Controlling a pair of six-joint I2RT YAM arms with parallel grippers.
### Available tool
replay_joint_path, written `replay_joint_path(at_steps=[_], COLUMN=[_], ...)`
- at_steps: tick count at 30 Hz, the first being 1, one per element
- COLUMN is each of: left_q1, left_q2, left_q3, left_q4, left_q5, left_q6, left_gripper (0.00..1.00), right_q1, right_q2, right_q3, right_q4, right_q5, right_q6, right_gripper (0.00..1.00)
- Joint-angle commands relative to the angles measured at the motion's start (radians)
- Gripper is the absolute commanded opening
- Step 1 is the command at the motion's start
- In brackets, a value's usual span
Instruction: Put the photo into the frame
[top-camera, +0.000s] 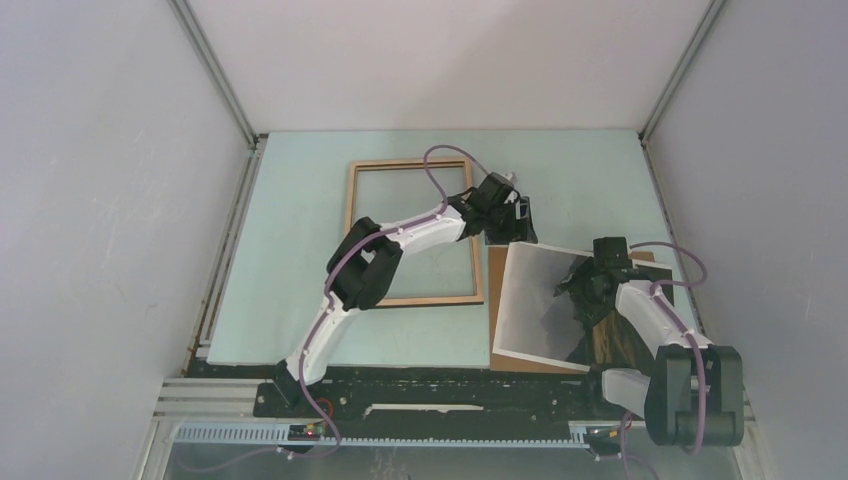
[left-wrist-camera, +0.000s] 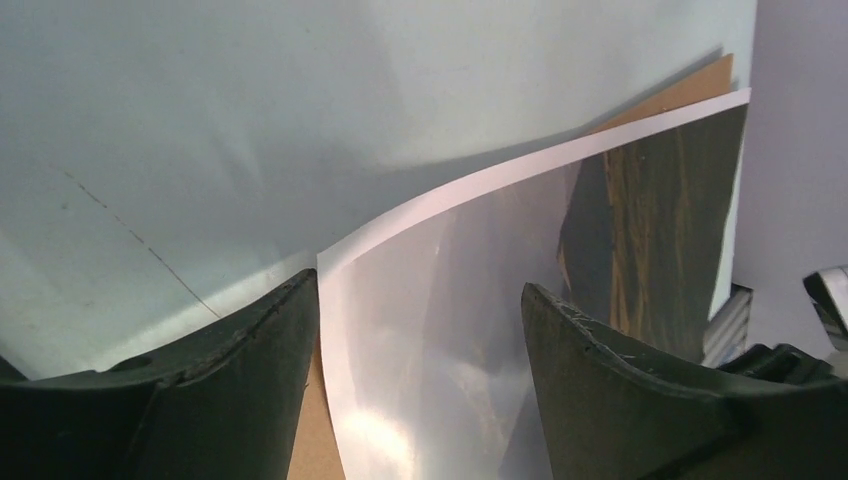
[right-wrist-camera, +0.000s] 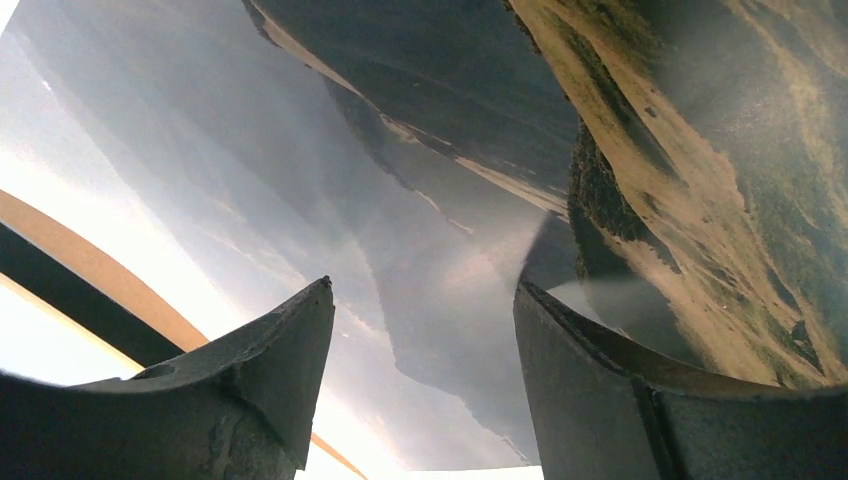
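Brown backing board (top-camera: 496, 300) is carrying the curled photo (top-camera: 535, 300) at the tabletop's (top-camera: 290, 250) right edge; left tool (top-camera: 508, 232) and right tool (top-camera: 590, 285) are gaping empty, likely readying a lift.

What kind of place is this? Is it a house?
Likely a robot test booth: plain white walls box in a green table, with a left arm and a right arm bolted at its near edge.
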Motion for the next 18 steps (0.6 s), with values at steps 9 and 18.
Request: replay_joint_path(at_steps=[9, 18], left_q1=[0.011, 0.019], left_q2=[-0.121, -0.100], left_q3=[-0.120, -0.153], left_q4=[0.145, 0.148], left_q5=[0.097, 0.061], left_q6=[-0.074, -0.049], left_gripper=[0.66, 0.53], right_q1=[-0.012, -0.012], right_q2=[0.043, 0.054], right_q3=[-0.019, -0.019], right_q4=[0.037, 0.042], right_q5=[0.000, -0.005], right_q6=[-0.019, -0.025], right_gripper=[0.74, 0.74])
